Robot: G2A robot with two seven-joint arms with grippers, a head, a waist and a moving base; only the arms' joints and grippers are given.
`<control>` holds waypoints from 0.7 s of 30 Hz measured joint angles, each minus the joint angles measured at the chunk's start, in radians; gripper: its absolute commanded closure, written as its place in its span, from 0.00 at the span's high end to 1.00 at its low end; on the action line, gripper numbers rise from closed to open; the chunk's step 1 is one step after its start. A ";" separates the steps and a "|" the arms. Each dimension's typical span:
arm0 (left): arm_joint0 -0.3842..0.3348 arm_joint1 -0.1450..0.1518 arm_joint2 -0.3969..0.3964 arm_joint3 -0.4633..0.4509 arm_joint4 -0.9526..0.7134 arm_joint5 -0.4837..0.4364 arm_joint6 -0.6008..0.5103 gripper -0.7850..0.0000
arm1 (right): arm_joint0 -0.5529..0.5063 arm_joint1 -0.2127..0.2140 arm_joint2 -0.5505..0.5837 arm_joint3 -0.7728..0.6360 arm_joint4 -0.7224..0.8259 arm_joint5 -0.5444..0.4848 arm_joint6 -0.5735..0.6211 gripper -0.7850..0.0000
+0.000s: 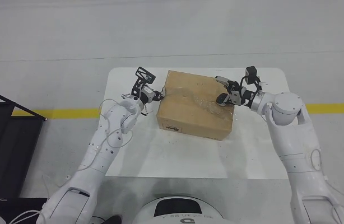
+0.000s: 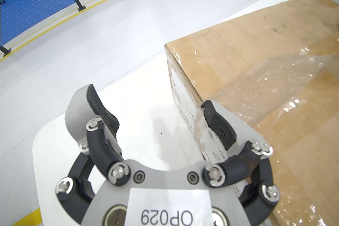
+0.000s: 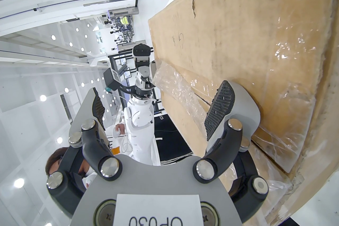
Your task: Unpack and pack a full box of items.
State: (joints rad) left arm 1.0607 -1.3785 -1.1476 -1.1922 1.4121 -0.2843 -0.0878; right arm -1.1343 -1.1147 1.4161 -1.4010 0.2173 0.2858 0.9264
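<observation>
Both the left gripper [image 1: 152, 87] and the right gripper [image 1: 222, 89] are spread wide and hold nothing. The closed cardboard box [image 1: 197, 103] rests on the white table [image 1: 161, 151]. One left finger [image 2: 219, 126] sits at the box's left top edge, and one right finger [image 3: 221, 105] lies over the clear tape [image 3: 288, 52] on top.

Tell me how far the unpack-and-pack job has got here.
Done: nothing visible; the box sits closed on the table, clear tape across its top seam. In hand: the left claw and right claw, both open, sit at opposite ends of the box by the tape. Left: opening, unpacking, repacking.
</observation>
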 measured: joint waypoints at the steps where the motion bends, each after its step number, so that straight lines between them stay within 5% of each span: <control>1: 0.000 0.000 0.000 -0.003 -0.001 -0.001 -0.002 1.00 | 0.000 0.000 0.000 0.000 0.000 0.000 0.000 1.00; 21: -0.020 0.003 0.019 -0.011 0.010 -0.023 -0.072 1.00 | -0.027 0.002 0.042 0.000 0.051 -0.032 -0.046 1.00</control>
State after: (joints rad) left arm 1.0404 -1.3753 -1.1288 -1.2033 1.4223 -0.3076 -0.1602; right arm -1.1617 -1.1124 1.4583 -1.4008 0.2683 0.2543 0.8807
